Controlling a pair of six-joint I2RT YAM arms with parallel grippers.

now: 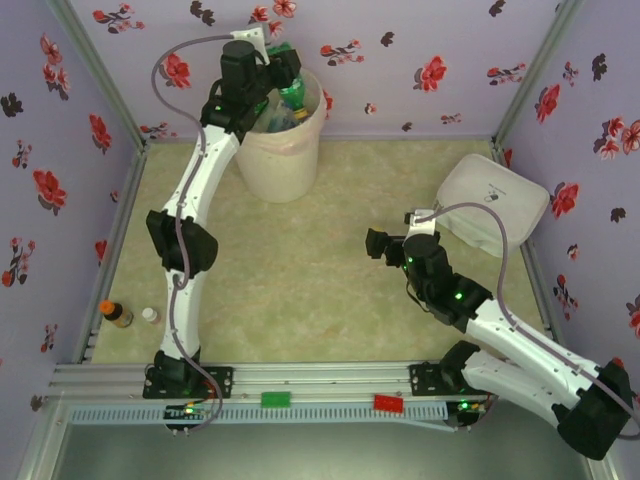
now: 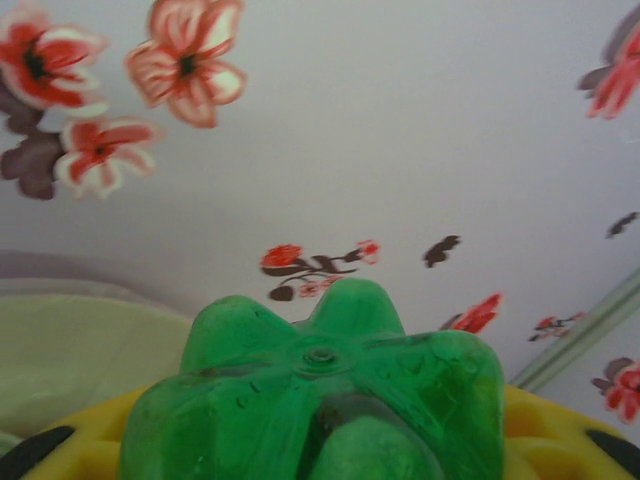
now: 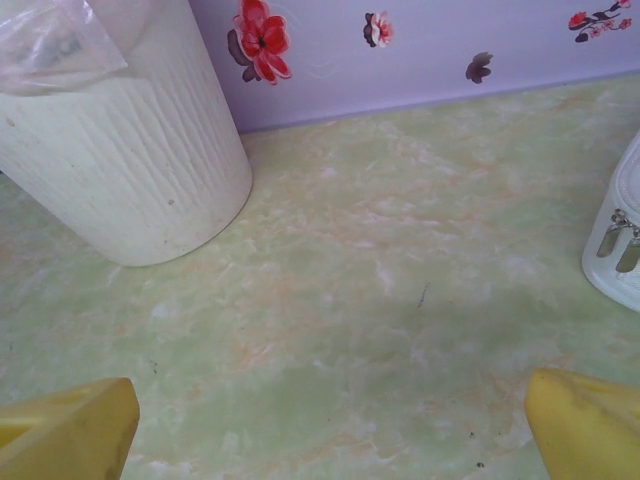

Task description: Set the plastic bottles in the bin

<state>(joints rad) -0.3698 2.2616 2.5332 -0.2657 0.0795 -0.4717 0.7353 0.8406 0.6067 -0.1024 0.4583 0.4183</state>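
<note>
Green bottle (image 2: 320,395) in left gripper (image 1: 282,72) — over bin (image 1: 285,165)

Top view: lilac walls (image 1: 400,40) printed with red and dark flowers enclose a pale green marbled tabletop (image 1: 300,290). A flat white box (image 1: 495,205) with rounded corners sits at an angle at centre right, near the right wall. Along the bottom, a metal rail (image 1: 320,375) carries a green block (image 1: 275,399) and a red block (image 1: 388,403). Right wrist view: the box's metal latch (image 3: 620,240) shows at the right edge.
</note>
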